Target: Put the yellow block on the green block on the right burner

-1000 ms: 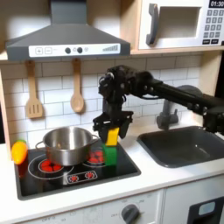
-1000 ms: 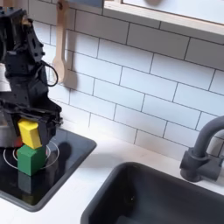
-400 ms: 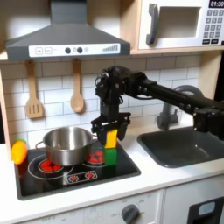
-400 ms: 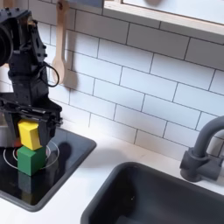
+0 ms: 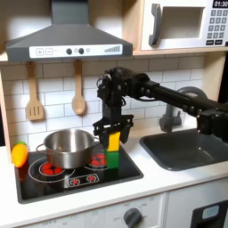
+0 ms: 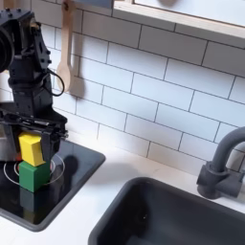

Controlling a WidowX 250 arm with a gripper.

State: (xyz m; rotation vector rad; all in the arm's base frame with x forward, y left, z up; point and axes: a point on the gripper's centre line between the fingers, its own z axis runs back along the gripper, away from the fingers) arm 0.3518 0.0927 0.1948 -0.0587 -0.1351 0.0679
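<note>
Over the right burner, mostly hidden, the gripper clasps the yellow block at 12 o'clock of the green block.

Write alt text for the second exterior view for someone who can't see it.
A black gripper holds a yellow block right above a green block standing on the right burner of a black toy hob; whether the blocks touch is unclear. A dark sink and tap sit at the second exterior view's right, before white tiles.
</note>
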